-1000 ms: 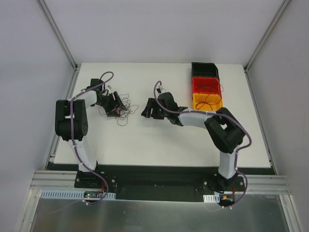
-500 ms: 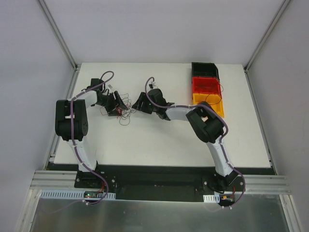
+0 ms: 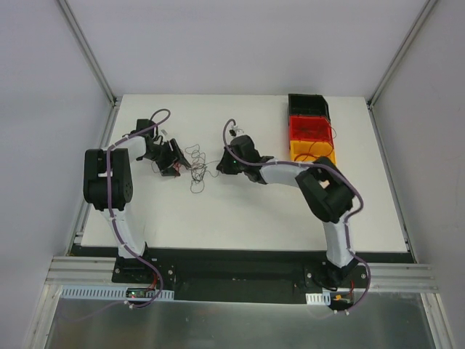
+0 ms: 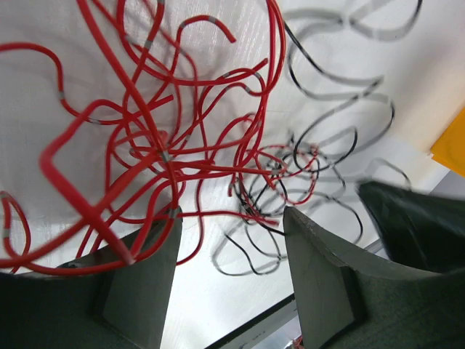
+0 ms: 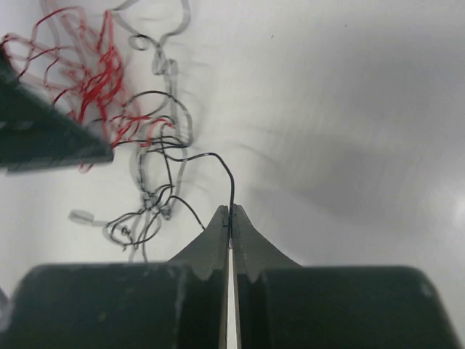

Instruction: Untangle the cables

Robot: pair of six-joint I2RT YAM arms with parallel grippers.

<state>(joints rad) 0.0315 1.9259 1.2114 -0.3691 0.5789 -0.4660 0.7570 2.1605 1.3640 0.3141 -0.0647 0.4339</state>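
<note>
The cables form a small red and black tangle on the white table, between my two grippers. My left gripper is at the tangle's left side, open. In the left wrist view red cables loop over its left finger, a few strands cross the gap of my left gripper, and black cables lie beyond. My right gripper sits at the tangle's right edge. In its own view my right gripper is shut on one black cable that arches back to the tangle.
Three bins stand in a row at the back right: black, red and yellow, the last two holding some wires. The table's white top spreads toward the near edge. Grey walls close in on the left and right.
My right gripper reached left into the tangle, shut on a black cable and drew back to the right. The tangle stretched rightward. The left gripper stayed put.
</note>
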